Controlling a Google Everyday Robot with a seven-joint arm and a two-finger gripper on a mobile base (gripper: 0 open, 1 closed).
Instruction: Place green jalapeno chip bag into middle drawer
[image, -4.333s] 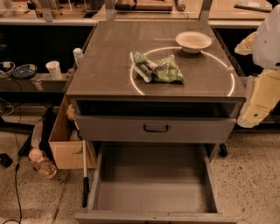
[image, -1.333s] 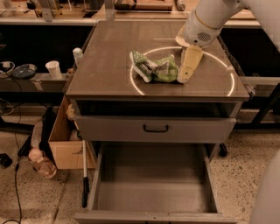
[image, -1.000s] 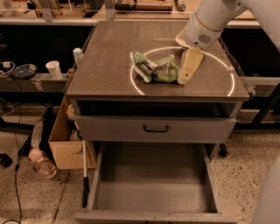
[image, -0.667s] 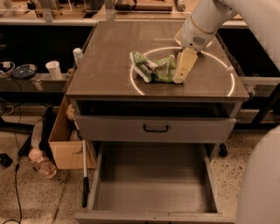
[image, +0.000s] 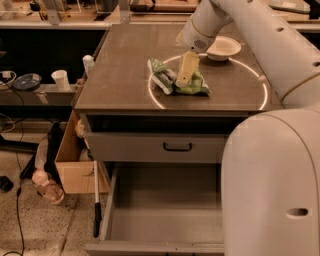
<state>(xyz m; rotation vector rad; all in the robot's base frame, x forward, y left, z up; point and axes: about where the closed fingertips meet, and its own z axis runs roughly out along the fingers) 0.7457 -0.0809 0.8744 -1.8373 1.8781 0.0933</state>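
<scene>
Camera view: looking at hand (image: 181, 81) right over middle of green jalapeno chip bag (image: 199, 88), bag's long axis running left-right beneath; spread or pinching, can't tell.

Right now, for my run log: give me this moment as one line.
end effector: over bag | bag: on tabletop | drawer: open, bag not yet inside

White arm (image: 265, 47) in from rt, wrist (image: 201, 31) bent, gripper (image: 183, 77) angled down, upper ctr.
</scene>
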